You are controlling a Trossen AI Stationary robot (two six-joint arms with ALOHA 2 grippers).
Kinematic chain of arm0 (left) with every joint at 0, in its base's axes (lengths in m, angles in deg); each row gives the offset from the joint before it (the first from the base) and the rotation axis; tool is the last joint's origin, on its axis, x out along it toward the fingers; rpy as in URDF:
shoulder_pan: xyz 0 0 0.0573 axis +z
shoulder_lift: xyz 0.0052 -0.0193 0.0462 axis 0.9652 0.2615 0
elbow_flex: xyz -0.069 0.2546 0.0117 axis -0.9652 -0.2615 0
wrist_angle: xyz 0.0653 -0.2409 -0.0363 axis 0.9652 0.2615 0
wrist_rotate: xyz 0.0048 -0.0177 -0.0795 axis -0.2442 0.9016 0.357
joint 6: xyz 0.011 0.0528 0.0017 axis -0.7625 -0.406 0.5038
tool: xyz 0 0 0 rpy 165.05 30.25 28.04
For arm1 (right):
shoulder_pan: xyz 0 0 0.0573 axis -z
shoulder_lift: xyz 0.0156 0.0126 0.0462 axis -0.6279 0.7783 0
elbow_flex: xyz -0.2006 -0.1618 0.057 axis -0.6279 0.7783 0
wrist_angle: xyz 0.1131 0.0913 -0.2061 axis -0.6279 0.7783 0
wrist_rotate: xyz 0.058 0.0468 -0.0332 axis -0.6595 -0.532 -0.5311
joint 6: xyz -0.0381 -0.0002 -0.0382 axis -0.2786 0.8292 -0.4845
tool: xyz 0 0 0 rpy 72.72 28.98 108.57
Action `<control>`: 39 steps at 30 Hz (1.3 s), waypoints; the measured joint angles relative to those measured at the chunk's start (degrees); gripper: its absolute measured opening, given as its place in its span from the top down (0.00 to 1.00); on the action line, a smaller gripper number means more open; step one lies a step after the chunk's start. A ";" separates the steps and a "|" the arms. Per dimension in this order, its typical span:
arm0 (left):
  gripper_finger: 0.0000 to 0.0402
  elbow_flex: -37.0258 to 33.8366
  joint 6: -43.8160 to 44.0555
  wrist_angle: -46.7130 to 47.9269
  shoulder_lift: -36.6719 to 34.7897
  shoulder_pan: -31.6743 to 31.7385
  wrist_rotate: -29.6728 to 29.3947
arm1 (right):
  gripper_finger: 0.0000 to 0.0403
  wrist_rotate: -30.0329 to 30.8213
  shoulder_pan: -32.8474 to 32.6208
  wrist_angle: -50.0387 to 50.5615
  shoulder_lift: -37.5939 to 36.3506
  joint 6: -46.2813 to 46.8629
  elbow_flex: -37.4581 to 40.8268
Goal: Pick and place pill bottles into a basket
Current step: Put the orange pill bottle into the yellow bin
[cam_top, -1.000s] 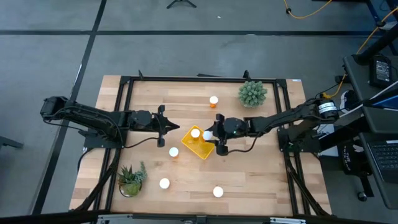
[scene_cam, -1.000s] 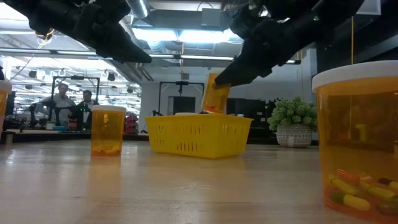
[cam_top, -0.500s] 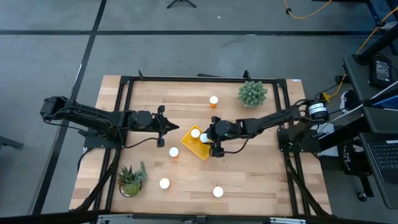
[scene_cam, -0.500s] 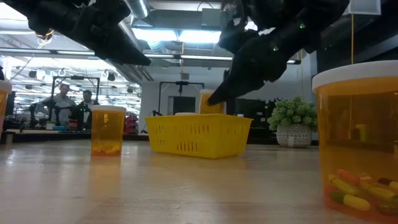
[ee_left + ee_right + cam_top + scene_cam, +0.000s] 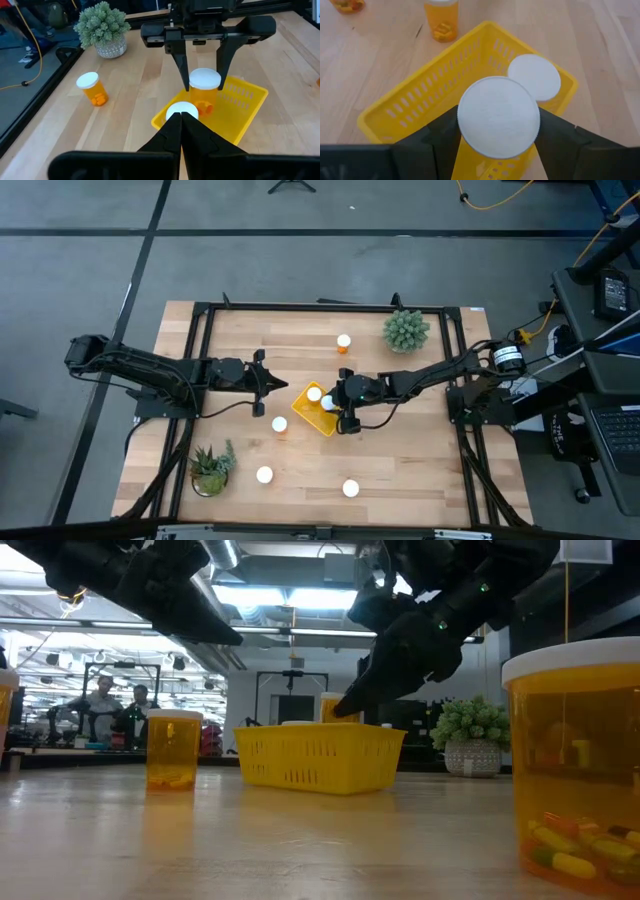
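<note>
The yellow basket [image 5: 318, 409] sits mid-table. One pill bottle [image 5: 314, 393] stands inside it. My right gripper [image 5: 332, 402] reaches over the basket's right side and is shut on a second pill bottle [image 5: 204, 86], orange with a white cap [image 5: 498, 116]. Other pill bottles stand on the wood: one far [image 5: 344, 341], one beside the basket's near-left [image 5: 279, 424], two toward the near edge [image 5: 264, 475] [image 5: 350, 488]. My left gripper [image 5: 270, 381] hovers shut just left of the basket, touching nothing. My right gripper pinches the pill bottle's top end [image 5: 193, 83] between its two fingers, one on each side of the cap. The fingers [image 5: 442, 136] slant down from the table's right. The bottle stands upright with its lower part inside the basket; whether it touches the basket's floor is hidden by the basket's wall.
A potted plant [image 5: 406, 330] stands at the far right and another [image 5: 211, 468] at the near left. A black frame [image 5: 300, 308] runs round the wooden tabletop. In the low view one bottle [image 5: 580, 770] stands close to the camera.
My right gripper has moved down and toward the basket with the pill bottle. The bottle hung tilted above the basket's rim and now stands upright, lowered behind the basket's wall.
</note>
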 joint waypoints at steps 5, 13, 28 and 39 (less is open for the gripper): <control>0.98 0.00 0.01 0.00 0.00 -0.01 0.00 | 0.44 0.00 0.00 0.12 0.00 -0.20 0.00; 0.99 0.00 0.00 0.00 0.00 0.00 0.01 | 0.44 0.00 0.04 -0.10 0.00 -0.20 0.02; 0.99 0.00 0.01 0.15 0.00 0.00 0.00 | 0.44 0.02 0.20 -1.10 1.70 -1.16 0.09; 0.97 0.00 0.01 0.37 0.00 -0.01 0.01 | 0.44 0.71 0.24 -1.63 2.80 -1.68 0.07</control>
